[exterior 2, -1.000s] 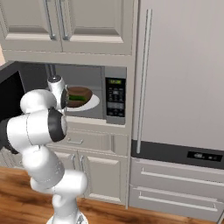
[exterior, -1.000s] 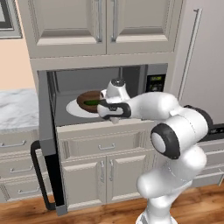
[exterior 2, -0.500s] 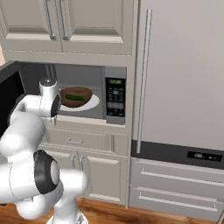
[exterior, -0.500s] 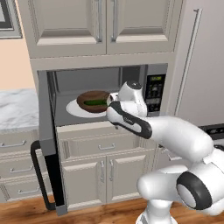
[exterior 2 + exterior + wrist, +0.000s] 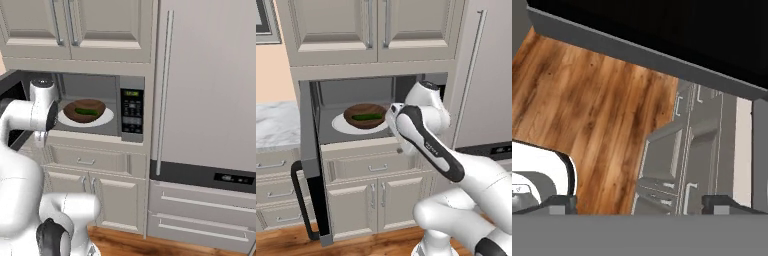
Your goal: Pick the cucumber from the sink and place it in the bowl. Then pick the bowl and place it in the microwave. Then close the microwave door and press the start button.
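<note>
Brown bowl [image 5: 365,115] unmoved in microwave [image 5: 100,107], gripper [image 5: 639,201] withdrawn, open

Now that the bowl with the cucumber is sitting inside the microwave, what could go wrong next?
The door is wide open, so the arm must swing around it; its hand sits close to the microwave opening and could clip the frame.

The bowl rests on the plate, toward the front. A hard door slam might jolt it and roll the cucumber.

The end effector is open and pointing at the floor, so it may miss the door edge when it pushes.
</note>
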Available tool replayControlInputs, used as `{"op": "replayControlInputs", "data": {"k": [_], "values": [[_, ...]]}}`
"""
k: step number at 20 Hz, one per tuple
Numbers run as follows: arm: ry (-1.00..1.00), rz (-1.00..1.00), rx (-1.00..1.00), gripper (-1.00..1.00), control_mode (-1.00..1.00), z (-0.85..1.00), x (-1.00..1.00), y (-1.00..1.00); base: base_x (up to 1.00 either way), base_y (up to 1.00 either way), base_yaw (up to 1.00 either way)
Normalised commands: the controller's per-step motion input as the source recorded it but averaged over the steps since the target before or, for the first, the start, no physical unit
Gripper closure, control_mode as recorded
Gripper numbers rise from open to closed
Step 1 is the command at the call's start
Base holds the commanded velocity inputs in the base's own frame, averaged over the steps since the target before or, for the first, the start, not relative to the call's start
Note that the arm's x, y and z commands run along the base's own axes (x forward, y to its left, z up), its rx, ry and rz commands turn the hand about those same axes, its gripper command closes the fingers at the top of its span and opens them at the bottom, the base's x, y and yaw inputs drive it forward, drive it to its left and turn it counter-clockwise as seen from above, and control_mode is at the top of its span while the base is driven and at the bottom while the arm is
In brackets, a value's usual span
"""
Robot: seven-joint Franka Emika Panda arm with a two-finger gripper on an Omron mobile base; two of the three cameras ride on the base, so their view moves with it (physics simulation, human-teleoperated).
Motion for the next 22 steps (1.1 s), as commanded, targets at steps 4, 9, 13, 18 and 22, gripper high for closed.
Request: {"op": "replayControlInputs", "data": {"k": [4,9,13,18,22], "values": [[0.16,0.11,0.08,-1.00,-1.00,0.65,-1.00,0.00,0.00,0.00,0.00],[0.08,0.07,0.03,-1.00,-1.00,0.55,-1.00,0.00,0.00,0.00,0.00],[0.00,0.01,0.03,-1.00,-1.00,0.67,-1.00,-0.07,0.00,0.00,0.00],[-0.13,0.10,0.01,-1.00,-1.00,0.74,-1.00,-0.07,0.00,0.00,0.00],[-0.13,0.05,0.00,-1.00,-1.00,0.45,-1.00,0.00,0.00,0.00,0.00]]}}
